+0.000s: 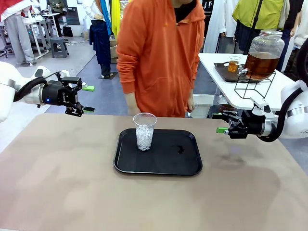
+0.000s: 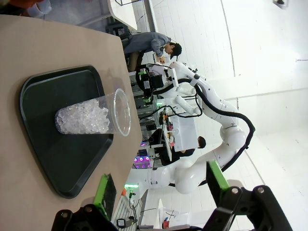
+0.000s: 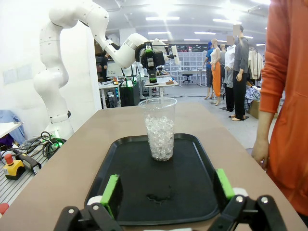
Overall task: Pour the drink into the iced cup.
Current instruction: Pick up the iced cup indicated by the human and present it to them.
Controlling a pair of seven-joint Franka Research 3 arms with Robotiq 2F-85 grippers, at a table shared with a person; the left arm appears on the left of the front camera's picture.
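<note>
We are looking over the bare table [image 1: 144, 207] at a black tray [image 1: 168, 159] carrying the iced cup [image 1: 144, 131], likely centred so that both arms can reach it. We are holding the left gripper [image 1: 88, 98] and right gripper [image 1: 220, 122] spread wide, empty, flanking it. The drink [image 1: 262, 65] is sitting in a dispenser jar [image 1: 267, 45] on the side table [image 1: 226, 72] behind, and its spigot is hard to make out.

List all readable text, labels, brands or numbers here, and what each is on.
Readable text: none.
iced cup: clear plastic, unprinted.
tray: plain black, no label.
dispenser jar: no label seen on the glass or lid.
left gripper and right gripper: any marking on the black bodies is too small to read.
</note>
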